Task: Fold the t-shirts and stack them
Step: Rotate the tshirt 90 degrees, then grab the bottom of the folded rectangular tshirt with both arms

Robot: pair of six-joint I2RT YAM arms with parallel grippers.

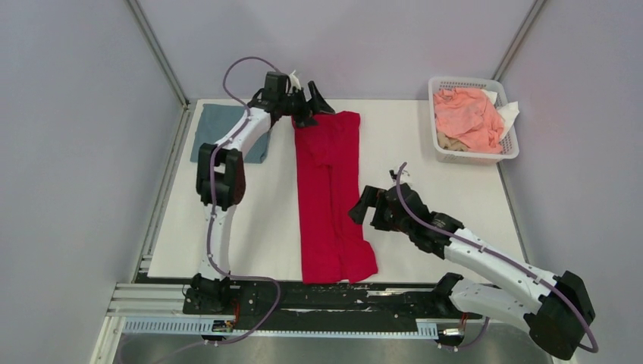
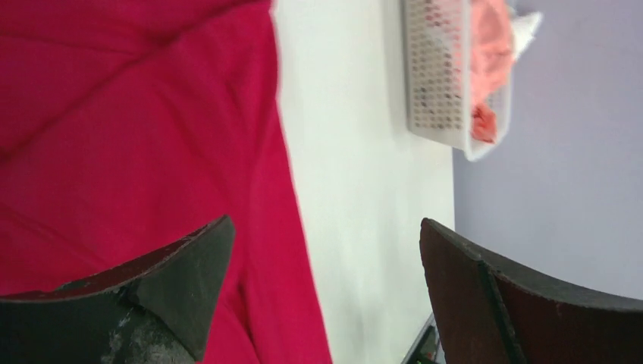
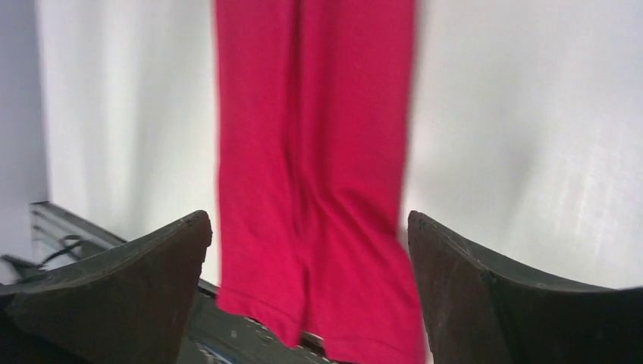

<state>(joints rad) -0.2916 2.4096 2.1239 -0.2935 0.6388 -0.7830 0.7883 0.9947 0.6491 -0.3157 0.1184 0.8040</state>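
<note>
— Pale grey walls close in a white table, yes? What is the biggest thing lying on it?
— The crimson t-shirt. It is folded into a long narrow strip down the middle of the table. It runs from close to the far edge to the near edge, where its hem reaches the rail.
— And the second shirt?
— The grey-blue t-shirt lies flat in the far left corner, apart from the red one and partly hidden behind the left arm.
— Anything else?
— A white mesh basket sits in the far right corner, with salmon-pink cloth heaped inside.
— The grippers?
— The left gripper is over the strip's far end, jaws spread wide with nothing between them. The right gripper is just beside the strip's right edge, toward the near end. Its jaws are equally wide and empty. In its wrist view the red hem shows between the fingers.
</note>
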